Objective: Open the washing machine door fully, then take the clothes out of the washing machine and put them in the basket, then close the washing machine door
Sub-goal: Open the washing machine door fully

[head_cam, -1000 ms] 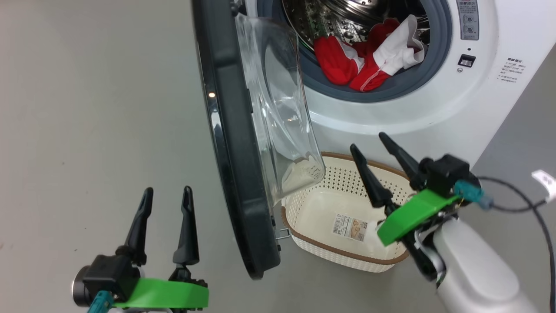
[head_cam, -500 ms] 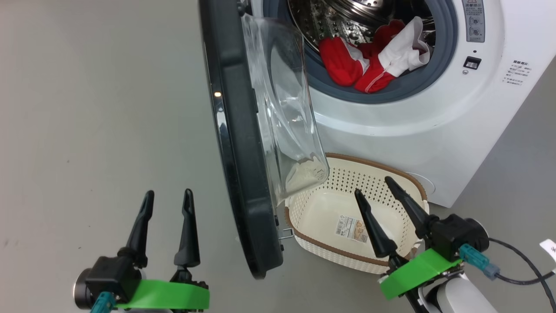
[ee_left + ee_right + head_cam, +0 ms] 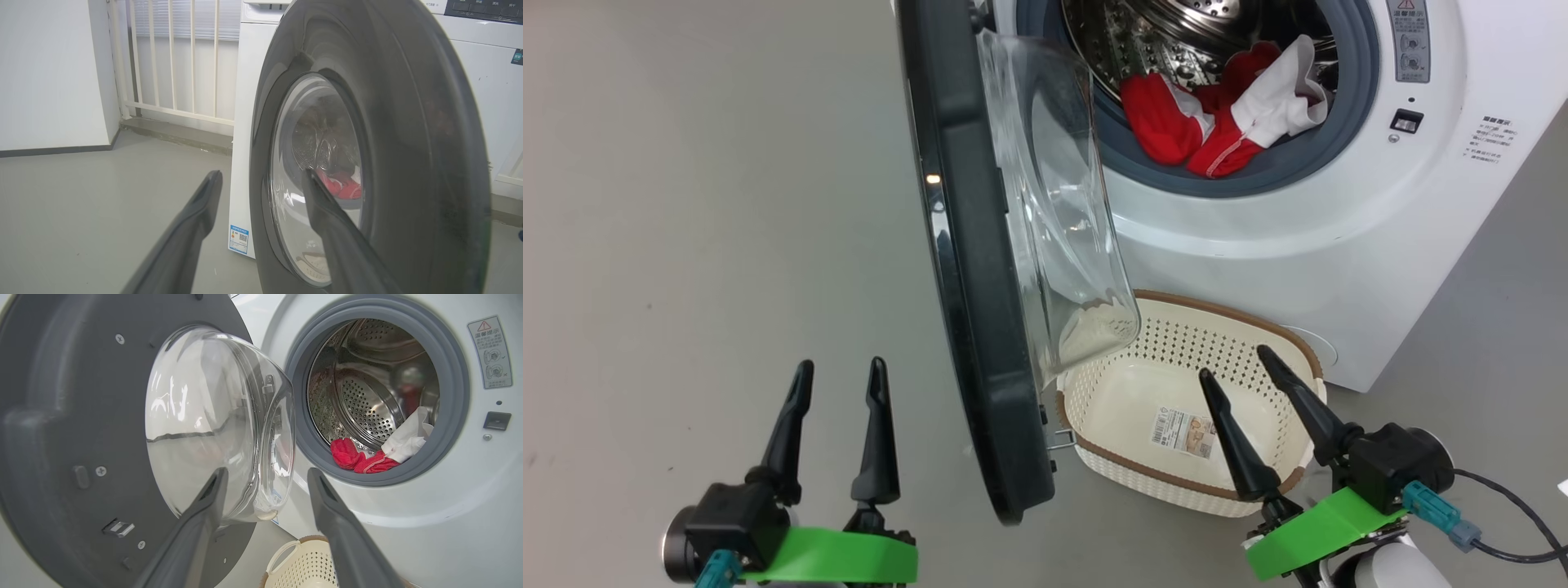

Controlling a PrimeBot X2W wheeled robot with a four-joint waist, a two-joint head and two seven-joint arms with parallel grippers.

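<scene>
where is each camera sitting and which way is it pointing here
Head view: from the head, down onto washing machine door, basket; left gripper, right gripper show open.
Left wrist view: left wrist, faces the door's outer side; own fingers show.
Right wrist view: right wrist, faces the door's inner side and drum; own fingers show.
Shared: both wrist views catch the red clothes, the left through the glass.

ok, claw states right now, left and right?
Left claw: open, holding nothing, beside the door.
Right claw: open, holding nothing, by the basket.
</scene>
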